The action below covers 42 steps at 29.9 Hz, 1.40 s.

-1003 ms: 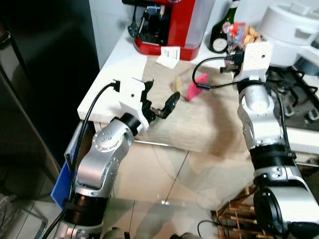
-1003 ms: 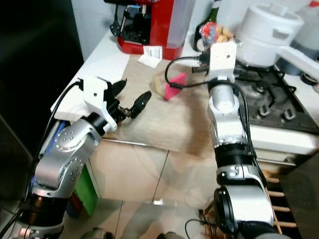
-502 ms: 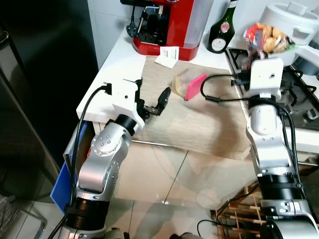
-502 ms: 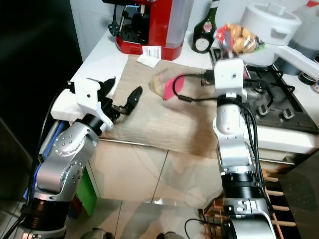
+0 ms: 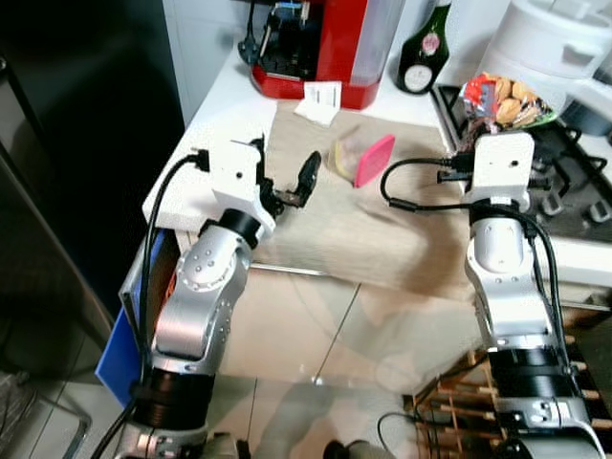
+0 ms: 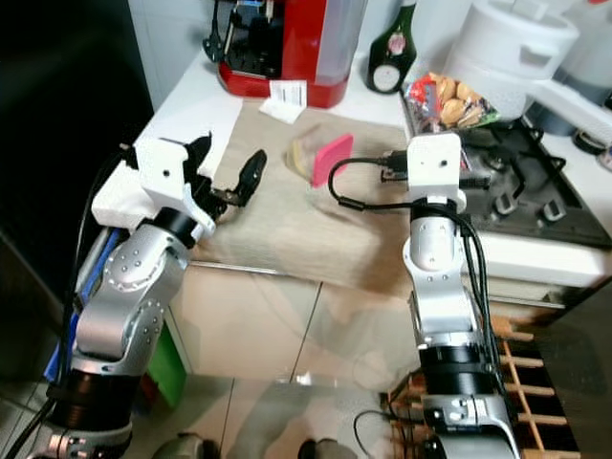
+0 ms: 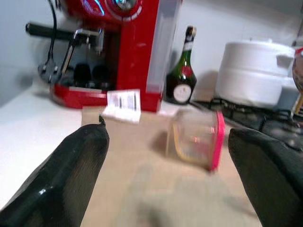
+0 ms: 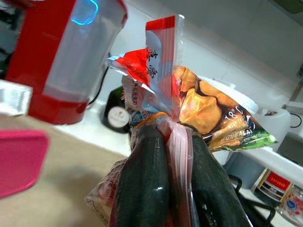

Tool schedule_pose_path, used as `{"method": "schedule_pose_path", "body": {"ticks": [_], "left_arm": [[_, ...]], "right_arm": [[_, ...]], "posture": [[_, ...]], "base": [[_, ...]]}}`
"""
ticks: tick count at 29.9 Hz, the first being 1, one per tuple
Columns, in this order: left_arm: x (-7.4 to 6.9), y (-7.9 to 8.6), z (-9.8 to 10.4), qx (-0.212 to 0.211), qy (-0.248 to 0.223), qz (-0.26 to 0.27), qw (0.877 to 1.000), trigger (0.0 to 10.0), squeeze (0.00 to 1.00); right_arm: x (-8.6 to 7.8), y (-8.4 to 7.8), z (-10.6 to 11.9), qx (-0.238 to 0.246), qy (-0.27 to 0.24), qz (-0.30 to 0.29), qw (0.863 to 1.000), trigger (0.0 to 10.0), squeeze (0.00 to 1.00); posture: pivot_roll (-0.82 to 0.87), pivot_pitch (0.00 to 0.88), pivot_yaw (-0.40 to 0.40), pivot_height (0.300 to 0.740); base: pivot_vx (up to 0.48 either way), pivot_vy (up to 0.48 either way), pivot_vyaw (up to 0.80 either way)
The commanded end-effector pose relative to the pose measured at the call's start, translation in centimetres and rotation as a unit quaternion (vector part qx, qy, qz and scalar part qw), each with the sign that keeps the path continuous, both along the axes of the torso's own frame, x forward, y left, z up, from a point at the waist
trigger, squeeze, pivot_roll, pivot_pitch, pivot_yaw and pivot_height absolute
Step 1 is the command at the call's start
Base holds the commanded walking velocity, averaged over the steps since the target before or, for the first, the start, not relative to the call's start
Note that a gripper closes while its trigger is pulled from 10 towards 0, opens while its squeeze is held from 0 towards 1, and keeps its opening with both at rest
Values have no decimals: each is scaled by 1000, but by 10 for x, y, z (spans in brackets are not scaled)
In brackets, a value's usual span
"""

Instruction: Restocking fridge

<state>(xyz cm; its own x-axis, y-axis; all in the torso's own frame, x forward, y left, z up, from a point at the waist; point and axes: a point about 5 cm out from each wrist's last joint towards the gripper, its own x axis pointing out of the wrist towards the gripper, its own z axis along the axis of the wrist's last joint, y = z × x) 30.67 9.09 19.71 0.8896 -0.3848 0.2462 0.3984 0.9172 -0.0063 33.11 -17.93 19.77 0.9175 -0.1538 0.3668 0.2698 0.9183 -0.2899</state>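
I am standing at a kitchen counter covered by a beige cloth mat (image 5: 382, 225), holding both silver arms out over it. My right gripper (image 8: 177, 175) is pinching the gathered neck of a clear plastic snack bag printed in red and orange (image 5: 499, 98), its two black fingers closed tight on the twisted top so the bag is hanging free. I am holding it raised near the edge of the black gas hob (image 6: 535, 182), probably so it clears the counter for carrying to the fridge.

My left gripper (image 5: 284, 177) is hovering over the near left part of the mat with its fingers spread wide and nothing between them. It is pointing toward a clear plastic food box with a pink lid (image 7: 196, 138), which is lying tipped on its side on the mat, well apart from the fingers. I judge this box to be the next item to collect.

Behind the box, a red coffee machine (image 5: 325, 48) is standing against the wall, with a dark green bottle (image 6: 392, 53) beside it and a white cooker pot (image 6: 512, 48) further right. A dark tall surface on my left (image 5: 86, 143) may be the fridge, though I cannot be sure.
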Motion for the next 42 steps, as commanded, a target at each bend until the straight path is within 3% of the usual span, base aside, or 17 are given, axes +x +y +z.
{"method": "schedule_pose_path", "body": {"ticks": [1,13,19,25,32,37,38,42], "left_arm": [[2,-3,5,1,-12,0,1000,10000,0],[4,-3,6,4,-17,0,1000,10000,0],[4,-2,6,7,-18,-4,1000,10000,0],[4,0,3,15,-15,-8,1000,10000,0],[4,11,0,49,1,-25,999,10000,0],[1,15,-5,27,19,-26,999,10000,0],[-5,21,-13,17,37,-20,999,10000,0],[-14,29,-24,-4,65,-17,998,10000,0]], "right_arm": [[0,-1,4,-4,-4,1,1000,10000,0],[2,-1,-1,-7,9,2,1000,10000,0],[-1,-13,-11,-6,32,-13,999,10000,0],[-4,-13,-24,47,61,6,997,10000,0],[-11,-3,-40,108,78,10,991,10000,0],[-17,4,-57,119,123,19,985,10000,0],[-23,1,-65,159,140,27,977,10000,0],[-32,-5,-68,173,139,26,975,10000,0]], "posture": [[19,0,-81,740],[18,0,-77,740],[19,0,-72,740],[30,0,-55,740],[48,0,43,740],[32,0,71,740],[12,0,85,740],[-8,0,89,740]], "base": [[-330,0,0],[-332,0,0],[-317,0,0],[-311,0,0],[-42,0,0],[0,0,0],[0,0,0],[0,0,0]]}}
